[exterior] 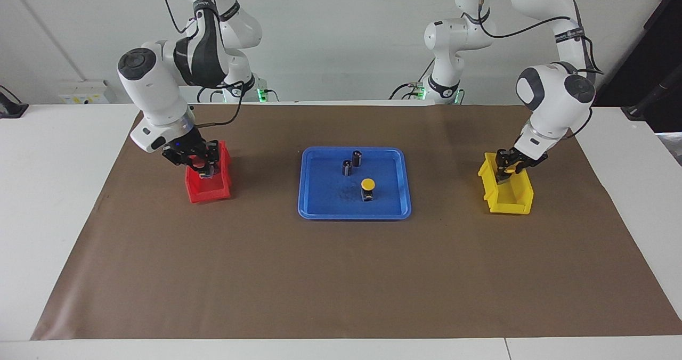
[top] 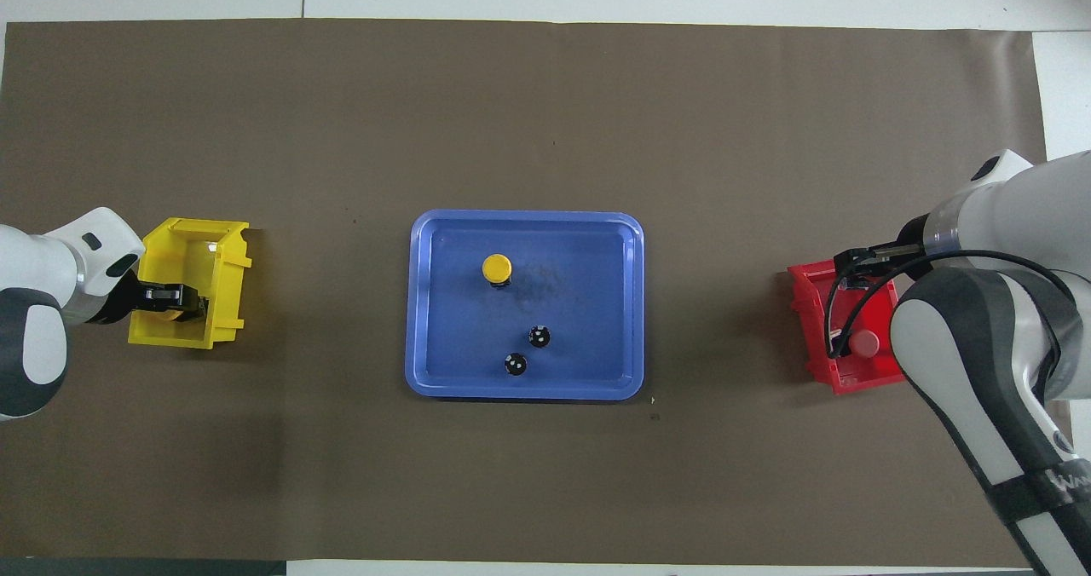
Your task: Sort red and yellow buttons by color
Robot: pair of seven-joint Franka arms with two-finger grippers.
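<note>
Right hand [exterior: 205, 169]: it is held over the red plastic bin [exterior: 209, 191], at the right arm's end of the desk. Its fingers are seen shut on a red-capped push button with black body [exterior: 200, 164].
Second red push button [top: 866, 343]: it is seen only in the overhead view, lying inside the red plastic bin, in the part nearer to the robots.
Left hand [exterior: 504, 172]: it is lowered into the yellow plastic bin [exterior: 512, 200], at the left arm's end of the desk. A yellow-capped push button [exterior: 510, 171] is seen between its fingers. Whether the button is gripped or already let go cannot be told.
Blue rectangular plastic tray [exterior: 397, 203]: it is placed in the middle, between the two bins and well apart from both.
Second yellow push button [exterior: 367, 185]: it is standing upright on the blue tray, cap upward, not touched by any hand.
Two small dark cylinders [exterior: 352, 163]: they are standing on the tray close to each other, nearer to the robots than the yellow button.
Brown paper sheet [exterior: 341, 275]: it is spread on the white desk [exterior: 48, 189] under the tray and both bins.
</note>
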